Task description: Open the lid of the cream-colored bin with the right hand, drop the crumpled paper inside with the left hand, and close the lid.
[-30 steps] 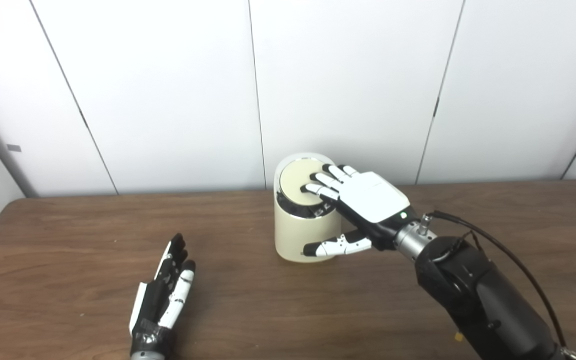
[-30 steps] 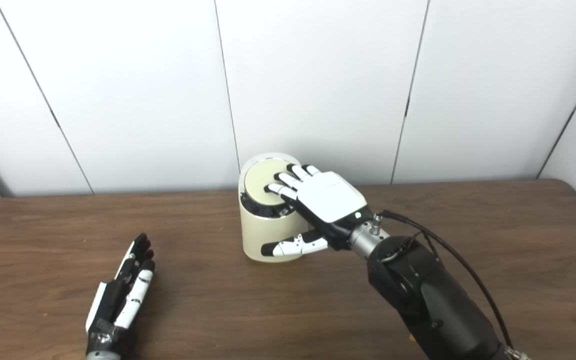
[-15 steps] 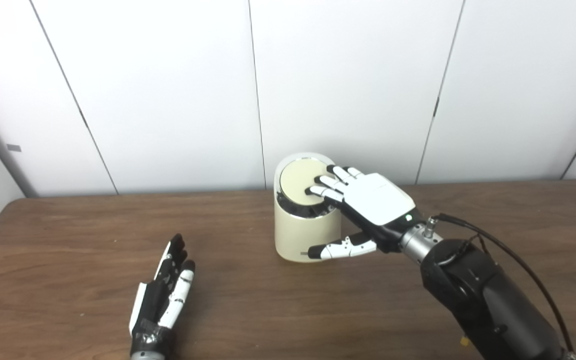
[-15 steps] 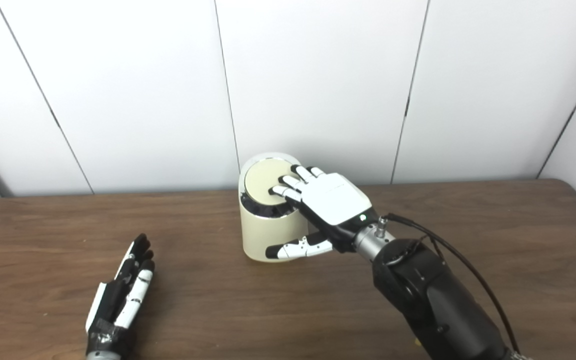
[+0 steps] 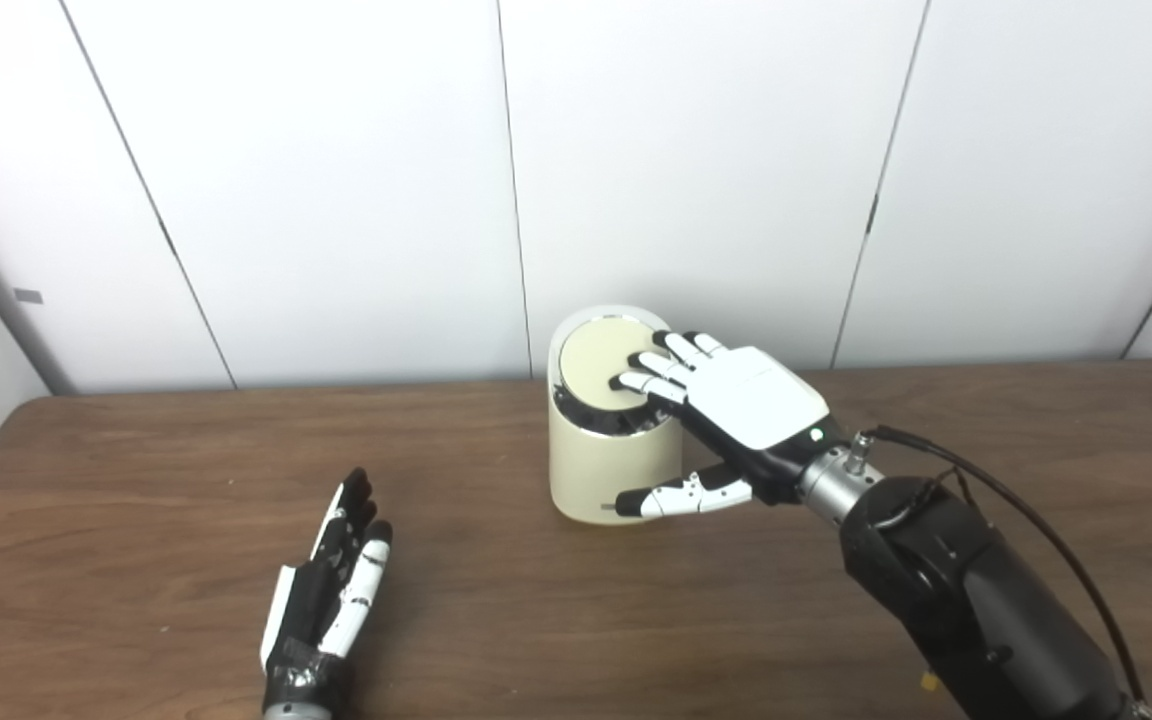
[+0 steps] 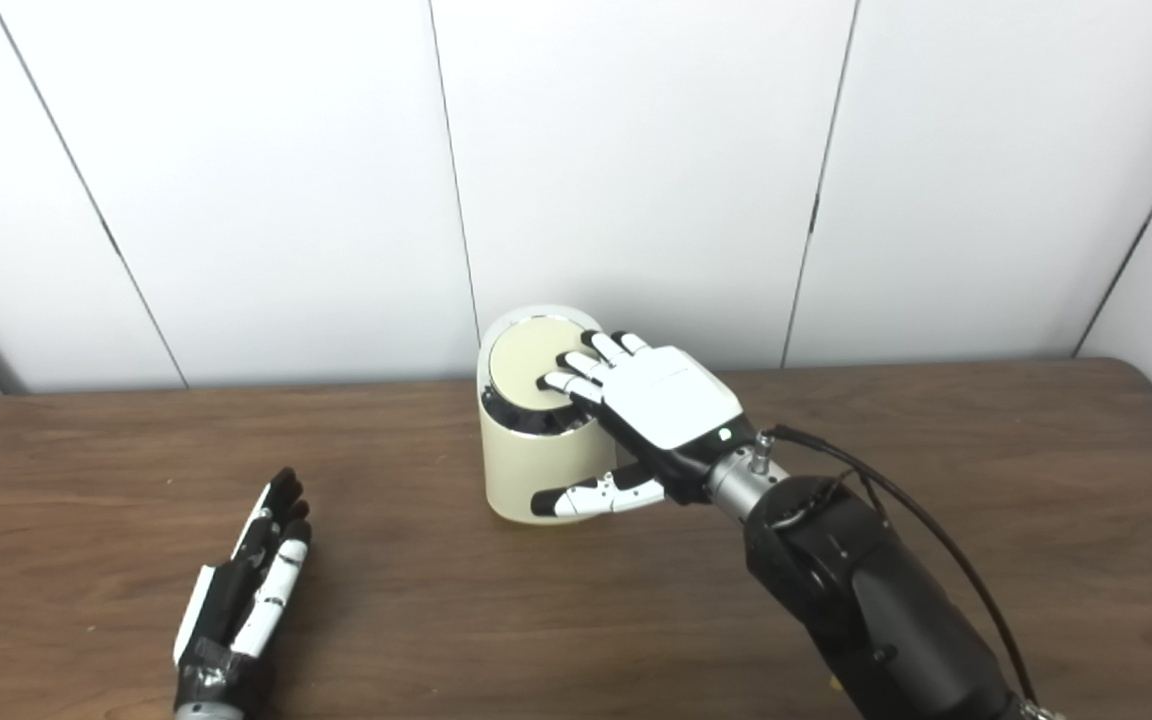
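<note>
The bin [image 5: 608,470] is standing upright on the tabletop [image 5: 136,480] near the wall [image 5: 336,180], its lid [image 5: 596,365] lying tilted in the top with a dark gap showing at the near edge. The right hand [image 5: 736,400] is resting palm-down over the bin, its fingers [image 5: 648,380] spread and lying on the lid, its thumb beside the bin's front; it is gripping nothing. The left hand [image 5: 326,590] is held well apart above the tabletop, fingers straight, holding nothing. No crumpled paper is showing.
</note>
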